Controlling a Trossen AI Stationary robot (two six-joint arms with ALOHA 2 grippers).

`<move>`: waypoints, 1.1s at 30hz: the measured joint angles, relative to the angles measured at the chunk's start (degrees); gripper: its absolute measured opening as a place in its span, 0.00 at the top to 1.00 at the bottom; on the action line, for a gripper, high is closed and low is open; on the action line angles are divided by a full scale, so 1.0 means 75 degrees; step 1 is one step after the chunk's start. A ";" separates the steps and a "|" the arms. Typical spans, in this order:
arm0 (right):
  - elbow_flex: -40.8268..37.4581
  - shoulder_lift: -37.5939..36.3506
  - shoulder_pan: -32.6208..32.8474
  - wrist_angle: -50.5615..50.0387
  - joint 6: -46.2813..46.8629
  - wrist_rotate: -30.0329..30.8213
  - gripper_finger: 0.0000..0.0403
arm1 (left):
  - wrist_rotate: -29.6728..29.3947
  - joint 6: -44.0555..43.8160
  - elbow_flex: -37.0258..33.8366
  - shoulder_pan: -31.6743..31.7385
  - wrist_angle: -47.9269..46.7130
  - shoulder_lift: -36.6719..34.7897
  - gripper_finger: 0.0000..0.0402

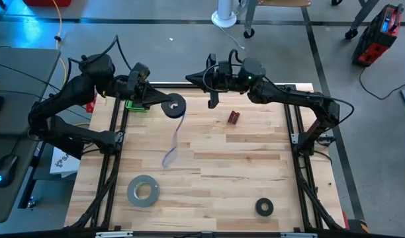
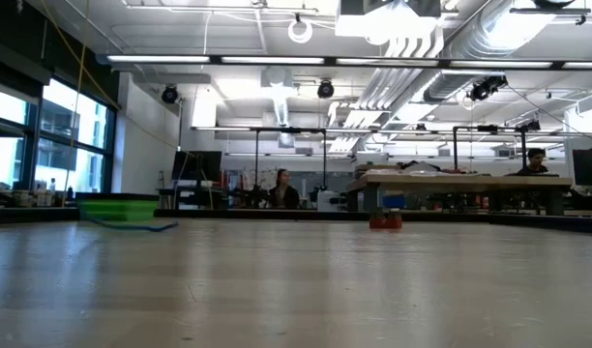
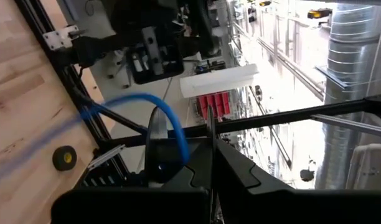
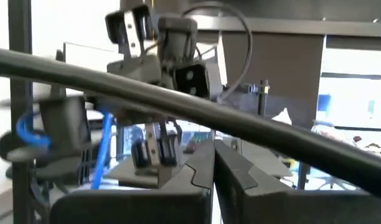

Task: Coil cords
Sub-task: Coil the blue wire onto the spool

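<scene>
Left pincer [image 1: 148, 96] hovering pressed together on black spool's rim, holding it up — blue cord [image 1: 174, 141] trailing lengthwise away from spool; right pincer [image 1: 212, 99] pressed together, farther off.

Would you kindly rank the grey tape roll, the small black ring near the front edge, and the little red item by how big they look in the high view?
1. Grey tape roll, clearly largest.
2. Small black ring.
3. Red item, close to the ring in size, so that order is unsure.
</scene>
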 joint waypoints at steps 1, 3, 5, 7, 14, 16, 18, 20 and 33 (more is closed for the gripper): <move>0.0000 -0.0004 0.0002 -0.0099 -0.0062 -0.0005 1.00 | 0.0012 0.0009 0.0000 0.0000 0.0000 -0.0003 1.00; 0.0000 -0.0042 -0.0026 -0.0337 -0.0073 -0.0042 1.00 | 0.0015 0.0059 0.0000 0.0000 0.0003 -0.0011 1.00; 0.0000 -0.0133 -0.0067 -0.0562 -0.0020 -0.0288 1.00 | 0.0042 0.0167 0.0000 0.0004 -0.0002 -0.0043 1.00; 0.0000 -0.0246 -0.0113 -0.0754 0.0183 -0.0558 1.00 | 0.0124 0.0308 0.0000 0.0036 -0.0001 -0.0098 1.00; 0.0010 -0.0426 -0.0084 -0.2585 0.0165 -0.1193 0.91 | 0.0157 0.0487 0.0000 0.0210 -0.0004 -0.0266 1.00; 0.0001 -0.0405 -0.0041 -0.3266 -0.0021 -0.1180 0.84 | 0.0231 0.0515 0.0000 0.0271 -0.0010 -0.0309 1.00; 0.0000 -0.0407 0.0022 -0.3646 -0.0058 -0.0991 0.75 | 0.0333 0.0613 0.0000 0.0320 0.0006 -0.0327 1.00; 0.0000 -0.0414 0.0038 -0.3855 -0.0031 -0.0887 0.68 | 0.0355 0.0733 0.0000 0.0353 -0.0007 -0.0358 1.00; 0.0000 -0.0409 0.0081 -0.5647 -0.1004 -0.1381 0.56 | 0.0413 0.1167 0.0000 0.0682 -0.0026 -0.0469 1.00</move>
